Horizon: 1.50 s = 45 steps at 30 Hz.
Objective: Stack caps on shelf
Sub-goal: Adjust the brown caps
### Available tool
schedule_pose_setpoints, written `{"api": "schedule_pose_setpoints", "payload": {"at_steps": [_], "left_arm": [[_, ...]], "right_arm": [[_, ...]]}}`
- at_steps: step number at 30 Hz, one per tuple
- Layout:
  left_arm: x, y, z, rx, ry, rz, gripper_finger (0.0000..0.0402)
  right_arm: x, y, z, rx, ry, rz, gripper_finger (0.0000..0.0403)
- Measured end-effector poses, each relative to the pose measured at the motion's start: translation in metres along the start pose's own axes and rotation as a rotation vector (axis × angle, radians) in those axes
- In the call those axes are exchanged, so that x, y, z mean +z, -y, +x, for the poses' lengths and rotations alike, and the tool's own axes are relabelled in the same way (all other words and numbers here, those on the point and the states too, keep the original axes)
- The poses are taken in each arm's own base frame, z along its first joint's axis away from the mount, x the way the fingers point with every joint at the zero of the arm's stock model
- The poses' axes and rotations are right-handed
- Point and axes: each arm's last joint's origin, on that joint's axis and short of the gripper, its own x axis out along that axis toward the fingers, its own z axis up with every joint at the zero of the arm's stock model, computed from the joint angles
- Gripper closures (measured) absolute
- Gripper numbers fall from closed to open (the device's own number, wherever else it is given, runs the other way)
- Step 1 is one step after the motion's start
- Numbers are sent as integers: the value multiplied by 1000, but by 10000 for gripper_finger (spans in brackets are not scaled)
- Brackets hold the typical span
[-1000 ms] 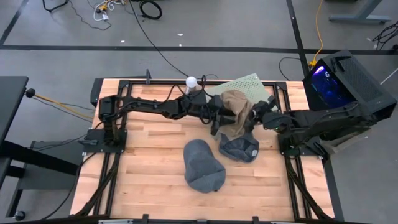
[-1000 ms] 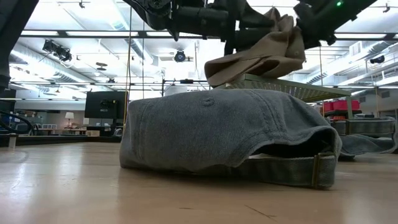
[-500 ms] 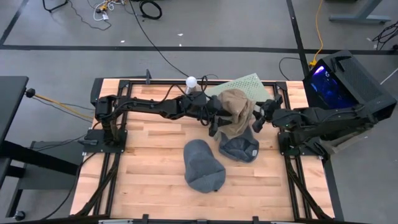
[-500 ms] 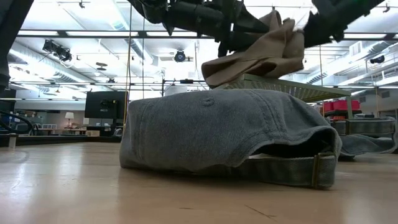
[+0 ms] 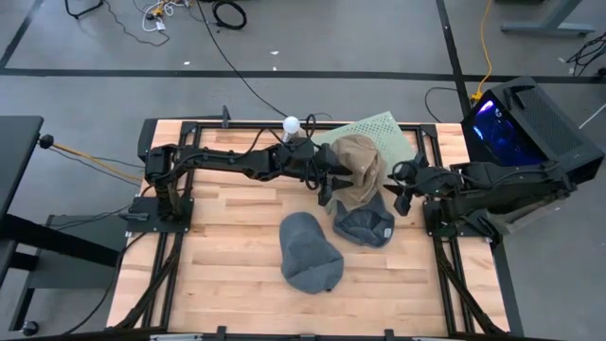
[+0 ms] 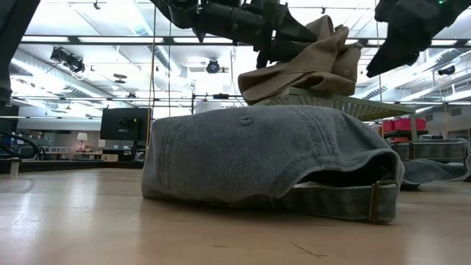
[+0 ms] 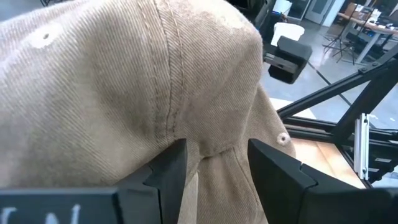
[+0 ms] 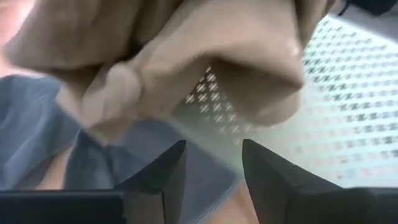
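A black box (image 5: 526,121) with blue light sits beside the wooden table (image 5: 227,251) — cables (image 5: 227,13) trail across the floor.

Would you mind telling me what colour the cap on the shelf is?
Tan cap; the left wrist view shows it best.

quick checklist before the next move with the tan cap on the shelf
1. Left gripper holds the tan cap: not ok, its fingers are part open beside the fabric.
2. Right gripper clear of the tan cap: ok, open, nothing between its fingers.
3. Tan cap fully on the shelf: not ok, it overhangs the near edge.
4. Tan cap lying flat: not ok, bunched and lifted on the left gripper's side.
5. Blue-grey caps stacked: not ok, both on the table.
6. Other caps under the tan one: cannot tell.
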Motion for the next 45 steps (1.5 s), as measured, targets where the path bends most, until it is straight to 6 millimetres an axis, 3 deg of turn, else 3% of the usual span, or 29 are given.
{"api": "schedule_pose_setpoints", "payload": {"at_steps": [8, 14, 22, 28, 36, 45], "left_arm": [[1, 0, 0, -3, 7, 2, 225], [1, 0, 0, -3, 7, 2, 225], [1, 0, 0, -1, 9, 5, 225], [2, 0, 0, -3, 23, 7, 225], [2, 2, 1, -7, 30, 7, 225], [2, 1, 1, 23, 33, 6, 225]], "right_arm": [[5, -6, -5, 223, 4, 101, 248], [19, -24, -7, 285, 177, 30, 248], [25, -46, -10, 361, 279, -33, 248], [32, -53, -9, 218, 403, -77, 249], [36, -67, 15, -47, 429, -159, 248], [28, -68, 9, 23, 387, -95, 248]]}}
